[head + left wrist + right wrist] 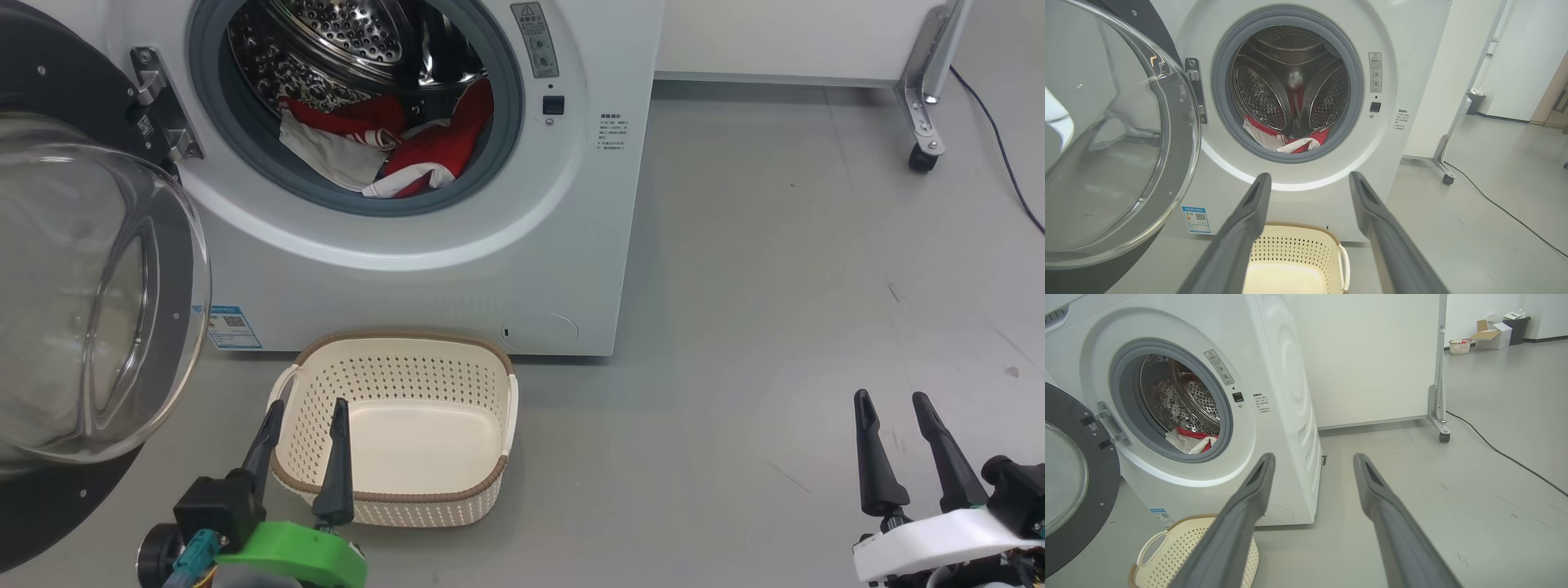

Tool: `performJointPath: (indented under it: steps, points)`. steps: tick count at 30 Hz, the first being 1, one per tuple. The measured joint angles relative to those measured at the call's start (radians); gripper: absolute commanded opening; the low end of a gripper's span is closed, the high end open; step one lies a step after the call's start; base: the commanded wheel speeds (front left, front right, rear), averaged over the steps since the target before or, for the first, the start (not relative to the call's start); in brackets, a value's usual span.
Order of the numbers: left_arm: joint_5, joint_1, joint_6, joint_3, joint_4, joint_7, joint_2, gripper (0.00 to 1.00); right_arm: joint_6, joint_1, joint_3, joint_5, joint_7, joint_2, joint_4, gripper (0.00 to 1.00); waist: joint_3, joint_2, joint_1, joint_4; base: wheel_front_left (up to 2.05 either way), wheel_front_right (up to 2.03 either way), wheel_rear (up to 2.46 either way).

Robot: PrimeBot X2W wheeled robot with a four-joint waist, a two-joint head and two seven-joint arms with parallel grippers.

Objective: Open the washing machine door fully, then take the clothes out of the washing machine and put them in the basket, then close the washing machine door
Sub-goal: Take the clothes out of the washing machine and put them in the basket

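The white washing machine [424, 278] stands ahead with its round black-rimmed glass door [90, 302] swung wide open to the left. Red and white clothes [392, 147] lie at the bottom of the steel drum, also seen as clothes [1286, 141] and clothes [1190, 440] in the wrist views. An empty cream basket [400, 425] sits on the floor in front of the machine. My left gripper [306, 408] is open, holding nothing, over the basket's near left rim. My right gripper [891, 400] is open above bare floor, far right of the basket.
Grey floor stretches to the right of the machine. A white panel on a metal caster leg [927, 90] stands at the back right, with a dark cable [1004, 155] trailing across the floor. Boxes and a small basket [1486, 335] sit far off.
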Motion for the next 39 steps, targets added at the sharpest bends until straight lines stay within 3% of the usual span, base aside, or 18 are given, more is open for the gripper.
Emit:
performJointPath:
  steps: [26, 39]
  points:
    - [0.000, 0.000, 0.004, -0.023, -0.005, 0.000, 0.000, 1.00, 0.002, 0.000, -0.005, -0.009, 0.000, 0.005, -0.002, 1.00, -0.001, 0.0000, 0.0000, 0.003, 0.00, 0.00, 0.00]
    - [-0.061, 0.001, 0.004, -0.024, -0.042, 0.000, 0.000, 1.00, 0.003, 0.000, -0.005, -0.011, 0.000, 0.013, -0.002, 1.00, -0.001, 0.0000, 0.0000, 0.007, 0.04, -0.04, 0.00]
